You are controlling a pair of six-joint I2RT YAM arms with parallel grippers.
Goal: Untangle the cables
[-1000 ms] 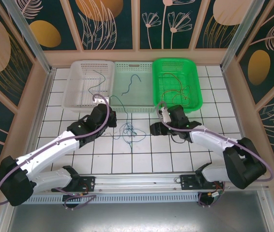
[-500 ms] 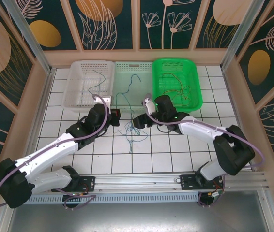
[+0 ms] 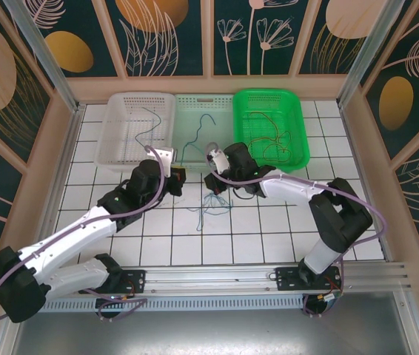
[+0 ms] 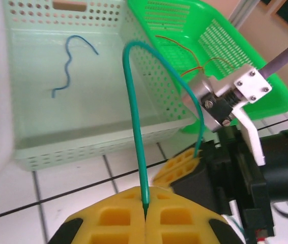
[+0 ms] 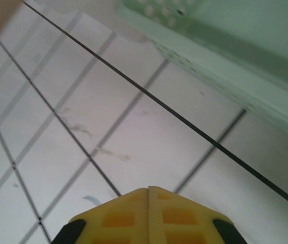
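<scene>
The left end effector is closed on one end of a teal-green cable. The cable arches up from it and comes down at the right end effector just beside it. This one is closed too, but I cannot tell if it pinches the cable. The other cables lie tangled on the bench, just under both.

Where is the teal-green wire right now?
In the left wrist view, the teal-green wire is pinched in the left gripper, arching up before the pale green basket and down to the right gripper.
</scene>
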